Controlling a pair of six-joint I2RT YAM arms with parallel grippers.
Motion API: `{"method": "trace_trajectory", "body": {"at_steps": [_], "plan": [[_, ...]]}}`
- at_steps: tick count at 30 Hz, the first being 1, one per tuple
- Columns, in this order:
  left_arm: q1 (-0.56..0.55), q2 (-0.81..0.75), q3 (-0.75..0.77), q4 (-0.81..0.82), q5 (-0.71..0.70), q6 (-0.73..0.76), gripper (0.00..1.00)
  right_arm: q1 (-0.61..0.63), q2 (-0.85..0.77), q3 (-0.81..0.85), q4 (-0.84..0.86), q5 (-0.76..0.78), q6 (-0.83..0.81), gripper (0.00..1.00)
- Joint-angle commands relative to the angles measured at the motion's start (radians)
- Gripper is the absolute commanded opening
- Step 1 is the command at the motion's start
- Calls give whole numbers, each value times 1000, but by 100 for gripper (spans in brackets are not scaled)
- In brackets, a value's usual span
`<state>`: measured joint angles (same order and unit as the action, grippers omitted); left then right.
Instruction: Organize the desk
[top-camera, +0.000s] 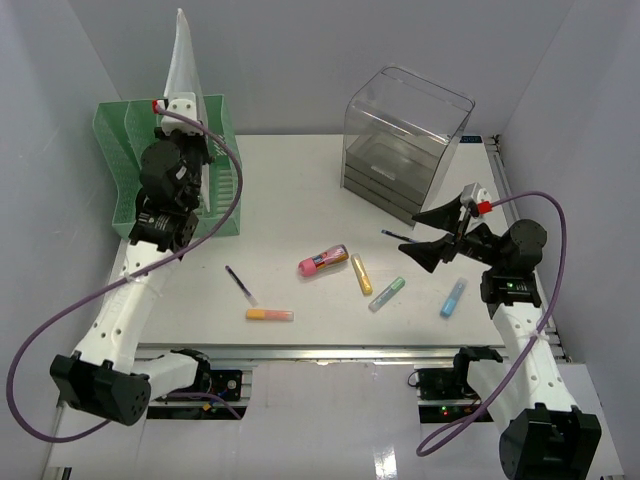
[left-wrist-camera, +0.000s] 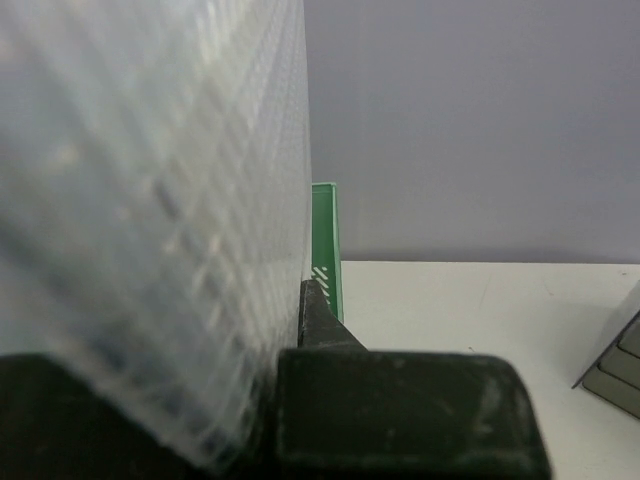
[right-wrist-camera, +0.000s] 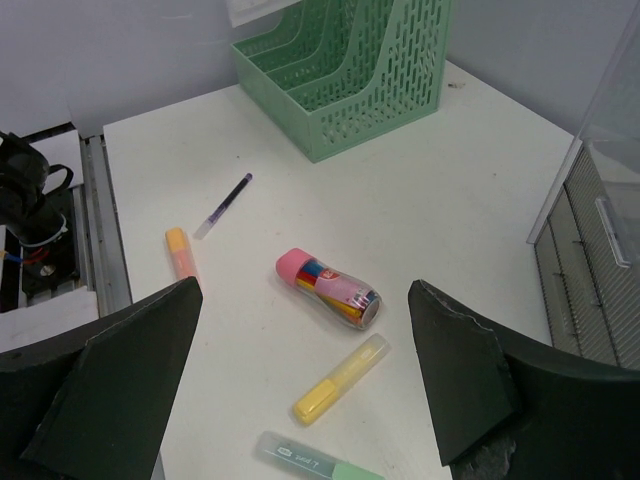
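The white desk (top-camera: 300, 190) holds loose stationery: a pink-capped tube of markers (top-camera: 323, 261), a yellow highlighter (top-camera: 361, 274), a green one (top-camera: 386, 294), a blue one (top-camera: 453, 298), an orange one (top-camera: 270, 314), a purple pen (top-camera: 240, 285) and a dark pen (top-camera: 395, 235). My left gripper (top-camera: 182, 108) is shut on a translucent white folder (top-camera: 186, 55), held upright over the green file rack (top-camera: 175, 165). The folder (left-wrist-camera: 150, 200) fills the left half of the left wrist view, pressed against one finger (left-wrist-camera: 320, 320). My right gripper (top-camera: 427, 235) is open and empty above the desk, and the marker tube (right-wrist-camera: 330, 288) lies beyond its jaws.
A clear plastic drawer box (top-camera: 405, 140) stands at the back right. The rack (right-wrist-camera: 345, 70) stands at the back left corner. The aluminium rail (top-camera: 330, 352) runs along the front edge. Grey walls close in the left, back and right sides.
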<state>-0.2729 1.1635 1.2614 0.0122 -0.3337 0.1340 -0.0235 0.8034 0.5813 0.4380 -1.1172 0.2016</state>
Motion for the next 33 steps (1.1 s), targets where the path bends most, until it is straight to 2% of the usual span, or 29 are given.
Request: {"method": "trace_trajectory", "body": {"at_steps": [1, 10, 17, 22, 33], "plan": [[44, 72, 85, 103, 40, 3, 0, -28, -29, -15, 73, -42, -10, 90], [148, 172, 7, 213, 153, -42, 0, -74, -70, -60, 118, -51, 19, 90], [243, 176, -200, 468, 400, -169, 0, -83, -78, -90, 165, -47, 38, 90], [309, 194, -337, 614, 513, -202, 0, -96, -79, -100, 190, -55, 56, 90], [321, 244, -288, 646, 562, -219, 0, -108, -76, -122, 241, -64, 88, 90]]}}
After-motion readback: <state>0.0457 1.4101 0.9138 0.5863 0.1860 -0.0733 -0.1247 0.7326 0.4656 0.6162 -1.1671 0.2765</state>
